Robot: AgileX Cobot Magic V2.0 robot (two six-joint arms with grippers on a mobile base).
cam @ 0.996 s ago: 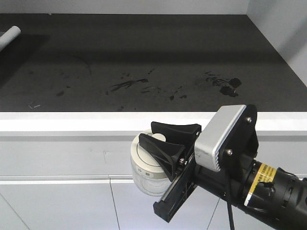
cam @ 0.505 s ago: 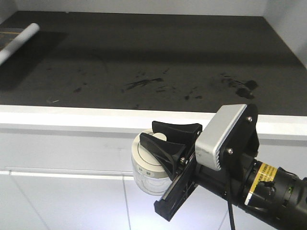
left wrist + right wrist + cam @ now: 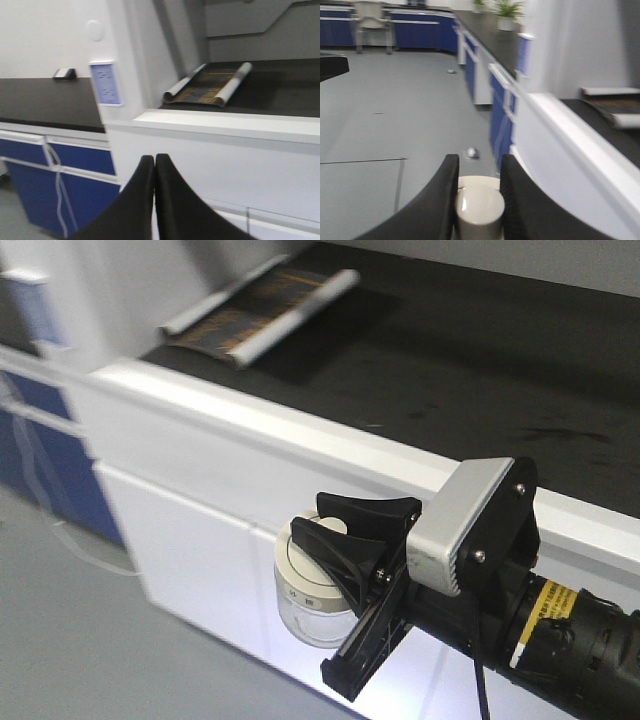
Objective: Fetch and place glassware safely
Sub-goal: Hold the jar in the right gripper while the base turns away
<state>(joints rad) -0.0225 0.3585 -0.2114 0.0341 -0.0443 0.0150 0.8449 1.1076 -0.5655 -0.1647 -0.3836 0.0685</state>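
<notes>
Carrying phase: right tool (image 3: 318, 520) clamped on the lid knob of the glass jar (image 3: 305, 602), held in air below the tabletop (image 3: 480, 370) edge. Left tool (image 3: 154, 165) pinched together, empty. Fetch judged done; placement not yet done.

Cream-white lid (image 3: 295, 575) on a clear jar (image 3: 305, 625), between black fingers (image 3: 335, 550).
The surface (image 3: 480, 360) is black with a white edge; the rolled mat (image 3: 255, 315) is dark with orange lines and white backing; cabinets (image 3: 80, 159) are blue.
</notes>
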